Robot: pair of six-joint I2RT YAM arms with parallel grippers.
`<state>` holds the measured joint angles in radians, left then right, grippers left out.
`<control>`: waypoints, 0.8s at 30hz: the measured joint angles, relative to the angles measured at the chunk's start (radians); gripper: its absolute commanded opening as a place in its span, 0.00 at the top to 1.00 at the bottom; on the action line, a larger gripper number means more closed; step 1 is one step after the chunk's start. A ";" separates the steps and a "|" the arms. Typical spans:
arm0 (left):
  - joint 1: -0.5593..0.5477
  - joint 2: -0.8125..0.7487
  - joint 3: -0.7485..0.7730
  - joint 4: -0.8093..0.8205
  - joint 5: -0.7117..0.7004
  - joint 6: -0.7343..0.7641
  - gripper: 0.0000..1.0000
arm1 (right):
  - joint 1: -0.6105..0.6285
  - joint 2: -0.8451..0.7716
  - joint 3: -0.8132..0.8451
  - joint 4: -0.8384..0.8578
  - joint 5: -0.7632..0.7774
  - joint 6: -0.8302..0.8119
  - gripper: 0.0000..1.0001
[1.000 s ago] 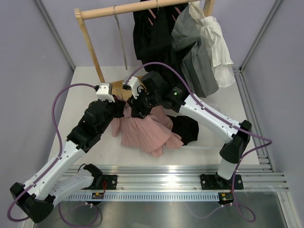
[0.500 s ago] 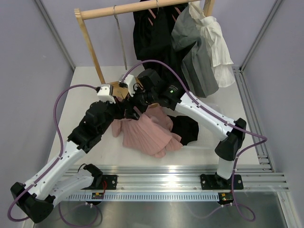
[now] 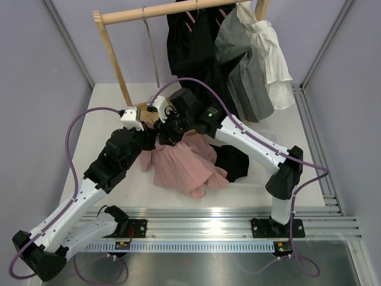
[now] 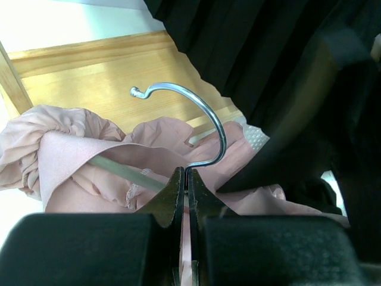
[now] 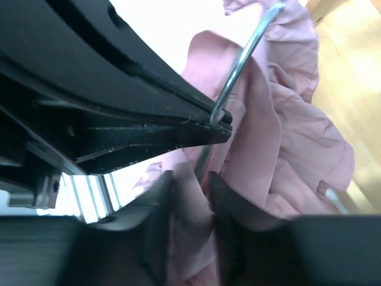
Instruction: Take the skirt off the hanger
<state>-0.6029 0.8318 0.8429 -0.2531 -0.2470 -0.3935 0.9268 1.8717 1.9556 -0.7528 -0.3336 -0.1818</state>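
Left claw (image 4: 186,176) clamped shut on the hanger (image 4: 217,122) at the neck of its hook; skirt (image 3: 181,170), pink, held up above the desk (image 3: 101,128), seemingly still threaded on the hanger's bar; right claw (image 5: 193,185) at the cloth, grip cannot be told — removal apparently barely begun.

Clothes (image 3: 238,53) hang on a wooden rack (image 3: 149,11) (black, grey, white).

The white-and-black left arm (image 3: 89,185) and right arm (image 3: 250,140) trailed purple cables (image 3: 68,143); the left tool (image 4: 186,179) and right tool (image 5: 190,185) were matte black.
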 measured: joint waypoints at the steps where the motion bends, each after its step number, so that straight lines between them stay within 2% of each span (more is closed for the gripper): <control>1: 0.000 0.000 -0.003 0.000 0.000 0.000 1.00 | 0.000 0.000 0.002 0.001 0.000 0.005 0.69; 2: 0.000 0.000 -0.004 -0.001 0.000 0.000 1.00 | 0.000 0.000 0.002 0.001 0.001 0.004 0.73; 5: 0.000 0.000 -0.008 0.000 0.000 -0.001 1.00 | 0.000 0.000 0.004 0.001 0.004 0.003 0.74; 8: 0.000 0.000 -0.008 -0.001 0.000 0.000 1.00 | 0.000 -0.001 0.004 0.001 0.011 0.002 0.90; 9: 0.000 0.000 -0.008 -0.002 0.000 0.000 1.00 | -0.002 -0.001 0.004 0.001 0.019 0.001 1.00; 19: 0.000 0.000 -0.008 0.002 0.000 0.000 1.00 | -0.011 -0.006 0.004 0.000 0.023 0.001 1.00; 23: -0.001 0.000 -0.010 0.014 0.002 0.000 1.00 | -0.011 -0.012 0.004 0.000 0.026 -0.002 0.90; 24: -0.002 0.000 -0.013 0.022 0.003 0.000 1.00 | -0.011 -0.014 0.004 -0.001 0.026 -0.002 0.91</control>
<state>-0.6044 0.8318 0.8299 -0.2314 -0.2443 -0.3935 0.9154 1.8576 1.9594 -0.7536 -0.3073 -0.1841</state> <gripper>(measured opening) 0.015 0.080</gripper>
